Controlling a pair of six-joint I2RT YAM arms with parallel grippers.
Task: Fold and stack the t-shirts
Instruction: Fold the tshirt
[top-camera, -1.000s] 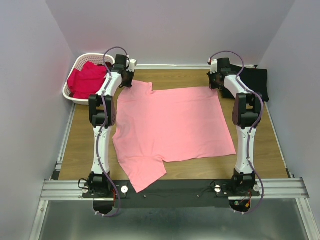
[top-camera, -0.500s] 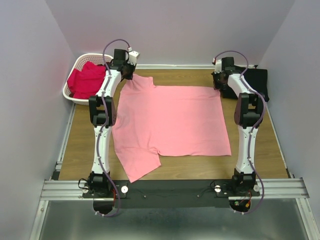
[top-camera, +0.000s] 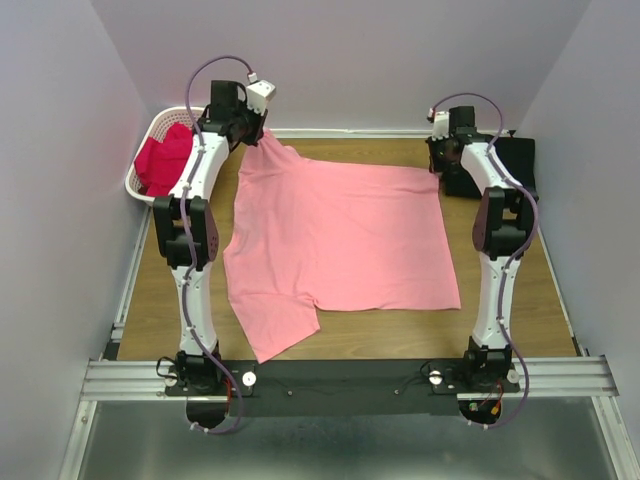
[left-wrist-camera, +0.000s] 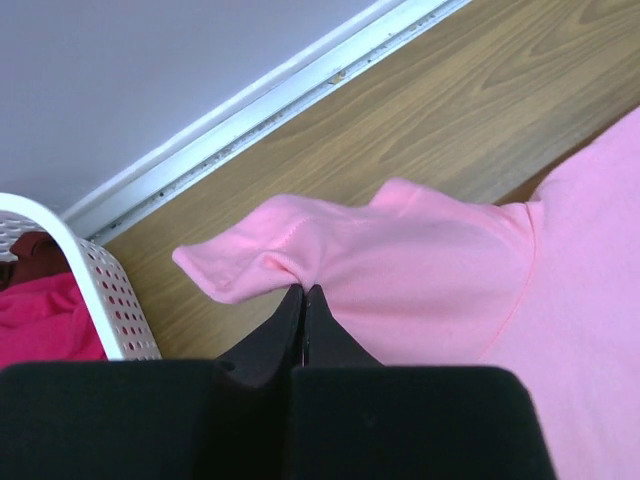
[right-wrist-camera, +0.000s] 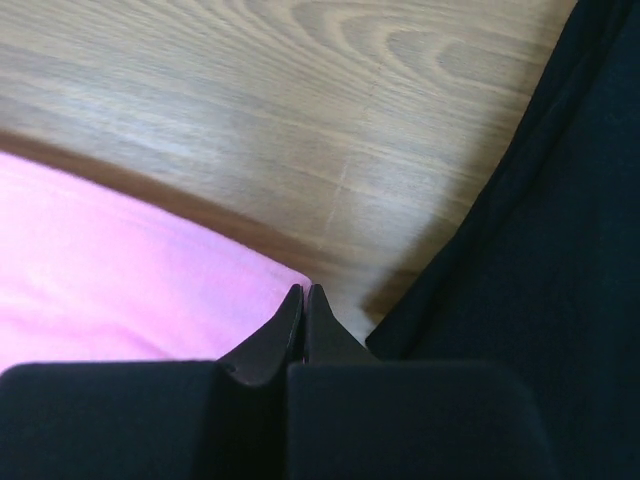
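Note:
A light salmon-pink t-shirt (top-camera: 340, 240) lies spread over the wooden table, one sleeve pointing at the near edge. My left gripper (top-camera: 250, 128) is shut on its far-left sleeve and holds that part lifted off the table; in the left wrist view the pink fabric (left-wrist-camera: 400, 270) bunches at the closed tips of this gripper (left-wrist-camera: 303, 291). At the shirt's far-right corner, my right gripper (top-camera: 441, 166) is shut, and the right wrist view shows the pink corner (right-wrist-camera: 150, 290) pinched at its tips (right-wrist-camera: 304, 291). A black t-shirt (top-camera: 512, 162) (right-wrist-camera: 560, 240) lies just right of it.
A white slotted basket (top-camera: 148, 138) (left-wrist-camera: 105, 290) at the far left holds magenta-red t-shirts (top-camera: 165, 160) (left-wrist-camera: 40, 320). A white rail (left-wrist-camera: 250, 110) and the back wall run close behind both grippers. Side walls close in the table.
Both grippers rose, dragging the pink t-shirt away from the near edge. The left gripper rose more, lifting the far-left sleeve.

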